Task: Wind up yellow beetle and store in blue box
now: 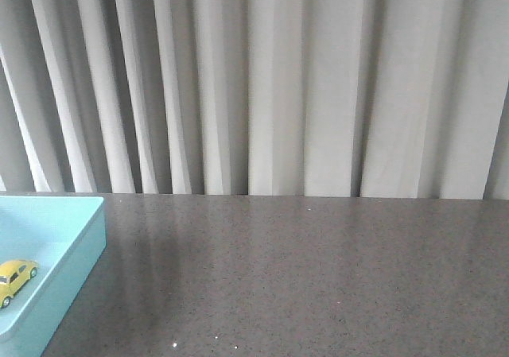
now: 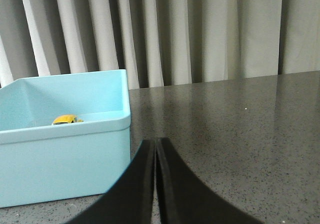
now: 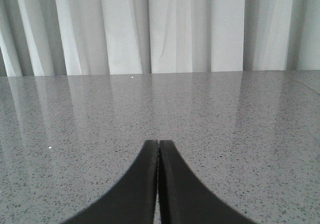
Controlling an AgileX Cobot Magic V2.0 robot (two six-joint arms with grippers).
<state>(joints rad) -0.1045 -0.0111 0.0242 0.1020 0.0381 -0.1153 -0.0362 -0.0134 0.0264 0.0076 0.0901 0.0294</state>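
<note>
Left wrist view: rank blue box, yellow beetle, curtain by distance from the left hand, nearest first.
From the left hand, closed and empty:
1. blue box, near wall beside the fingers.
2. yellow beetle, inside the box, past that wall.
3. curtain, behind the table's far edge.

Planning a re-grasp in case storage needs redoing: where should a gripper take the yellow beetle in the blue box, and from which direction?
Grip the yellow beetle across its flanks, between the wheels, coming straight down from above. It sits on its wheels inside the blue box, whose walls block a sideways approach, and its rounded roof offers no flat hold. The left gripper, now shut, is probably nearer.
</note>
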